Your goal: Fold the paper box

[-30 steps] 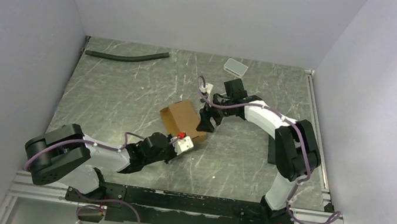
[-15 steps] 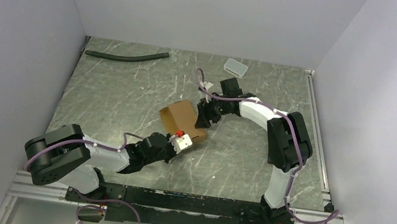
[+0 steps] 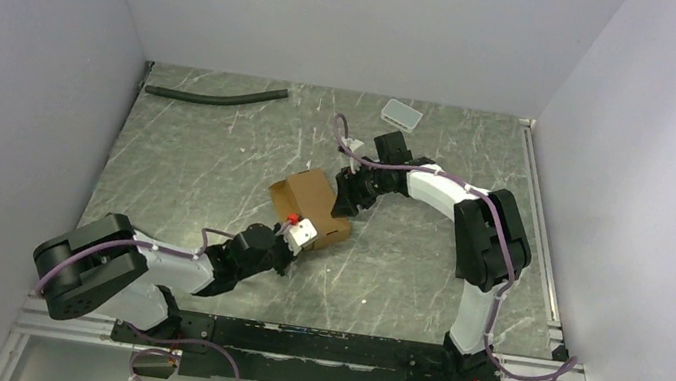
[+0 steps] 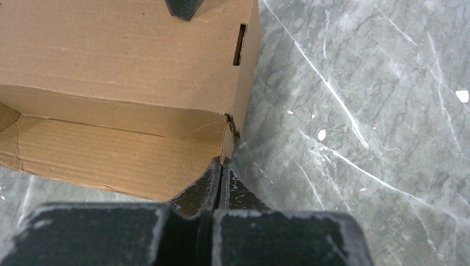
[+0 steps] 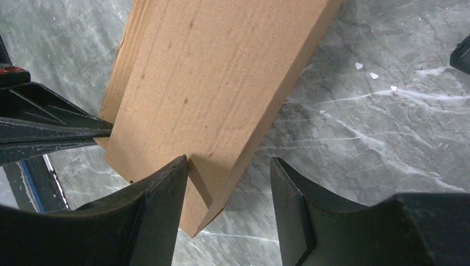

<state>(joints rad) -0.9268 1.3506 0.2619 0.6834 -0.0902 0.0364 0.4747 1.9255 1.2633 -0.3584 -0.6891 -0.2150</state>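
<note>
The paper box [image 3: 311, 197] is a brown carton, partly formed, lying mid-table with its open side toward the left. My left gripper [image 3: 295, 232] is at its near end. In the left wrist view the box [image 4: 122, 72] fills the upper left, and the left gripper [image 4: 222, 164] is shut on the thin edge of its end wall. My right gripper [image 3: 350, 198] is open at the box's near right corner. In the right wrist view the right gripper [image 5: 228, 180] straddles the corner of the box [image 5: 216, 77], with the left fingertip [image 5: 166, 188] against the cardboard.
A black hose [image 3: 217, 94] lies at the back left. A small white-grey tray [image 3: 402, 114] sits at the back centre. The enclosure walls close in on both sides and the back. The grey marbled tabletop [image 3: 215, 172] surrounds the box.
My right gripper has dipped slightly at the box's near right corner. My left gripper has turned slightly at the box edge, and the box has barely moved.
</note>
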